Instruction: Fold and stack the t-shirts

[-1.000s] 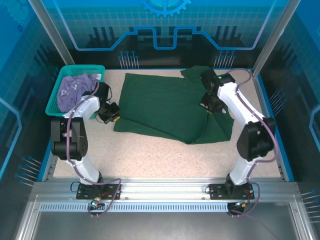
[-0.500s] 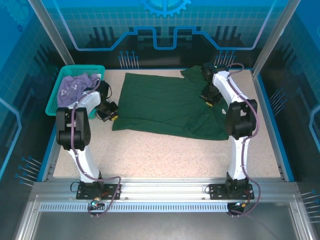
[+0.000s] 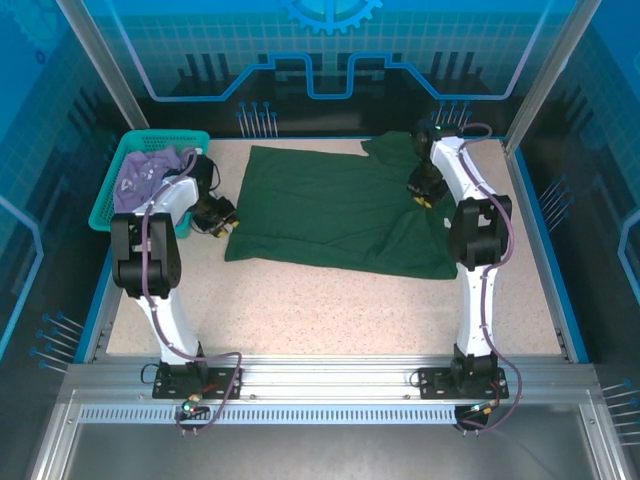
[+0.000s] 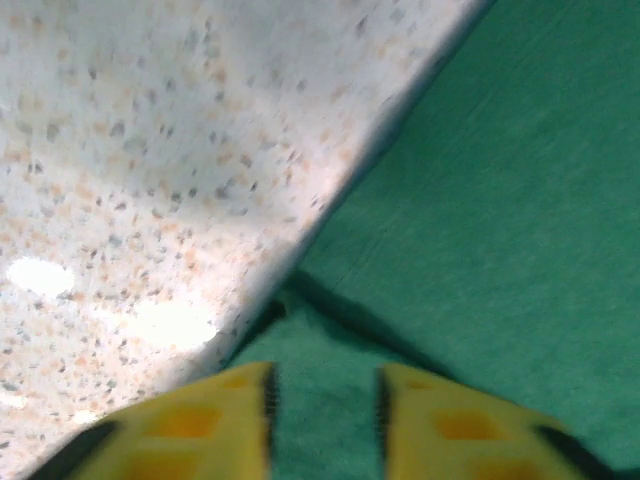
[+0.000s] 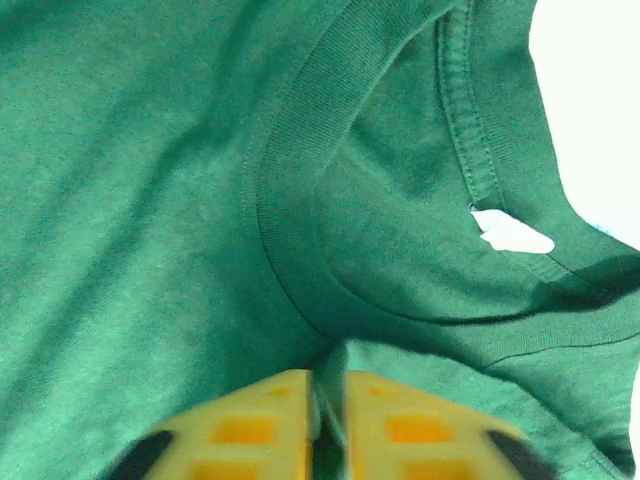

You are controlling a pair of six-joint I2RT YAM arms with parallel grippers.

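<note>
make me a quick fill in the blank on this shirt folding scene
The green t-shirt lies spread on the ____. The lavender t-shirt sits inside the teal ____. The right hand is beside the green t-shirt's ____.
Missing: table; basket; collar.

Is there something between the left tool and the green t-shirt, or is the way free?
Nothing visible stands between them. The left tool is right at the edge of the green t-shirt, with bare table beside it.
</note>
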